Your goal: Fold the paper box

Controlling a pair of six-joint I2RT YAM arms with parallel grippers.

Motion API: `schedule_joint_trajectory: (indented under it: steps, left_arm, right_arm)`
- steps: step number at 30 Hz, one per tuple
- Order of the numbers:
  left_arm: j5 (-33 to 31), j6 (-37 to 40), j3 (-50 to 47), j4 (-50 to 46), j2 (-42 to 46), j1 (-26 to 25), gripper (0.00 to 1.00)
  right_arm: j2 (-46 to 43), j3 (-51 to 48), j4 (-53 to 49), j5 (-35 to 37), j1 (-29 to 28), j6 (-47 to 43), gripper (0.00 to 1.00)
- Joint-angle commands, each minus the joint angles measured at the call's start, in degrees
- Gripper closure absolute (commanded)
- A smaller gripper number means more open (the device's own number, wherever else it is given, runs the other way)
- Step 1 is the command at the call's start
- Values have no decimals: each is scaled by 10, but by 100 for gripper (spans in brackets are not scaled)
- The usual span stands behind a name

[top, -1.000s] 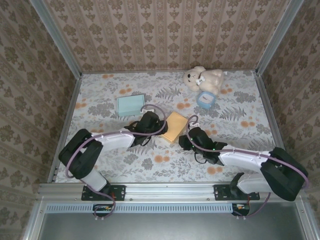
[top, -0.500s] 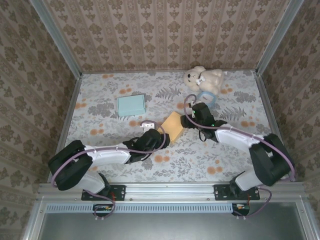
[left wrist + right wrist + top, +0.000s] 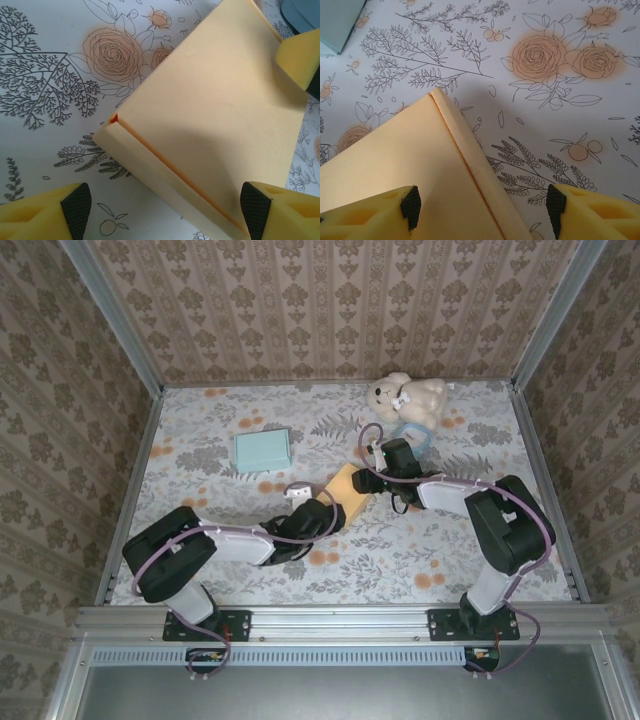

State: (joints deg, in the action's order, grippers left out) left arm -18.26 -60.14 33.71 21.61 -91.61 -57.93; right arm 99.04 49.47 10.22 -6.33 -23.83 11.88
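Nearest us, our left gripper (image 3: 162, 207) hangs with its fingers spread wide across the near corner of the yellow paper box (image 3: 349, 490), probably lined up to press down the side flap (a thin orange slit marks its seam). The box lies flat at mid-table. At its far corner our right gripper (image 3: 482, 202) is parted too, gripping nothing. Well beyond sit a teal box (image 3: 262, 450) and a teddy bear (image 3: 405, 398).

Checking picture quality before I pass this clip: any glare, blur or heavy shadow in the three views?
Top view: even light, sharp, no glare. Left wrist: soft shadow across the box. Right wrist: crisp tablecloth print, faint shadow beside the box.
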Motion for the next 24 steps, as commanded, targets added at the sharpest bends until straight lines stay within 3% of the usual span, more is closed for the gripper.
schedule_joint_trajectory:
  steps: [1,4,17,24]
  left_arm:
    - [-3,-23,29,26,-18,2,19]
    - [3,-21,43,26,-32,5,19]
    - [38,50,164,-49,-77,61,20]
    - [50,84,240,-82,-112,99,20]
  right_arm:
    - [21,22,19,-39,9,-8,31]
    - [35,22,29,-69,11,-3,37]
    - [-12,-32,89,-144,18,68,41]
    - [-51,-40,113,-99,17,124,41]
